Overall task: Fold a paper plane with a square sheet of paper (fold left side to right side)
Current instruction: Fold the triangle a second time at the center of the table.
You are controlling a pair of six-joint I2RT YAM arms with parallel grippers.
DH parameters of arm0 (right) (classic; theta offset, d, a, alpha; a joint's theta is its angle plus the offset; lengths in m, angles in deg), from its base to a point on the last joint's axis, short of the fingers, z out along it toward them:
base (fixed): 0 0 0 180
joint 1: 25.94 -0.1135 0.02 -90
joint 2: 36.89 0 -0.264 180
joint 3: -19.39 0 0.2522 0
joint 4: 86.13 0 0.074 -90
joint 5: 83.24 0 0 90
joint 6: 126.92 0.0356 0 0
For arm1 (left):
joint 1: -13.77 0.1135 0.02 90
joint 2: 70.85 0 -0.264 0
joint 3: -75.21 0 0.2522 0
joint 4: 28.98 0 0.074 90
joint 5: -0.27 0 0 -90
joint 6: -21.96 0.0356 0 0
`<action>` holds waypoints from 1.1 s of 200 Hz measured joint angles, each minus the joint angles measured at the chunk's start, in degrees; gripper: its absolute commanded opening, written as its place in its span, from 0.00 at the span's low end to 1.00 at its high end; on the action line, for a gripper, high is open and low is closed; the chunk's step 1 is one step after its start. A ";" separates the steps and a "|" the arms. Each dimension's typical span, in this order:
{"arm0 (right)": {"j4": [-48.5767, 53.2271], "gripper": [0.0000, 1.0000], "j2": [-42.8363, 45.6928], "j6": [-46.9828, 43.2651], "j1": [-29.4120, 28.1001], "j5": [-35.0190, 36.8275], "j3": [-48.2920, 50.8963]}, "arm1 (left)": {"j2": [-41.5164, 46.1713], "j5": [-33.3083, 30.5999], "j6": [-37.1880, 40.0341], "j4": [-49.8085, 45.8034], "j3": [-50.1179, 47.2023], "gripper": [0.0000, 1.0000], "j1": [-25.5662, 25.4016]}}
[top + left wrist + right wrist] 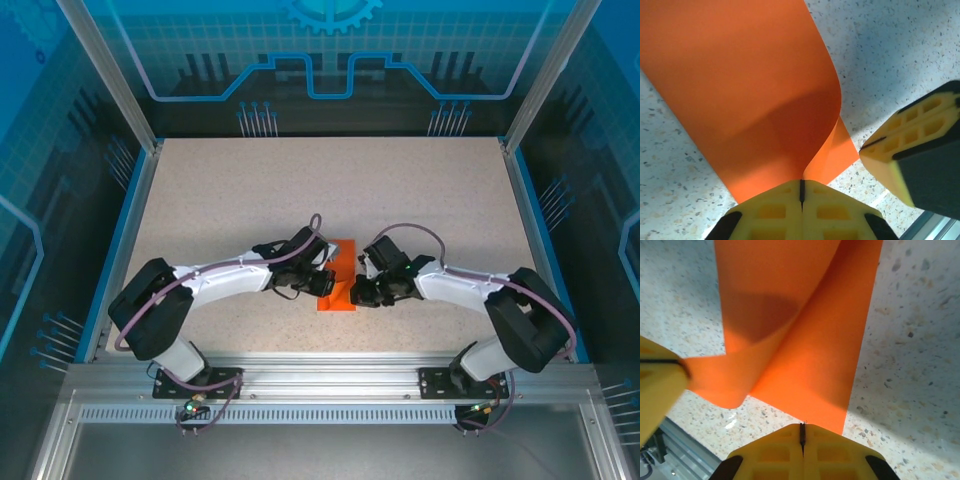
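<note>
The square sheet of paper (341,272) is bright orange and lies on the table between my two grippers, with its left part curled up and over toward the right. My left gripper (801,186) is shut, and the curled paper (745,85) runs straight into the seam of its yellow fingers. My right gripper (801,429) is shut too, with the sheet's near edge (805,365) meeting its fingertips. At most a sliver sits between them. In the left wrist view the right gripper's fingers (910,145) stand at the corner of the lower layer.
The speckled tabletop (300,190) stretches beyond the sheet. An aluminium rail (330,375) runs along the near edge, close behind both grippers. Blue-edged walls (128,220) bound the table's sides.
</note>
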 measured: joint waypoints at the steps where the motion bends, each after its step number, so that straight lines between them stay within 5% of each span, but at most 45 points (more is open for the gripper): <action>1: 0.00 0.03 -0.11 0.00 -0.04 0.04 0.00 | 0.00 -0.02 0.00 0.00 0.00 0.00 0.04; 220: 0.70 0.04 -4.66 0.59 -1.62 2.36 -1.27 | -7.08 -3.72 4.04 -1.49 2.69 0.00 3.52</action>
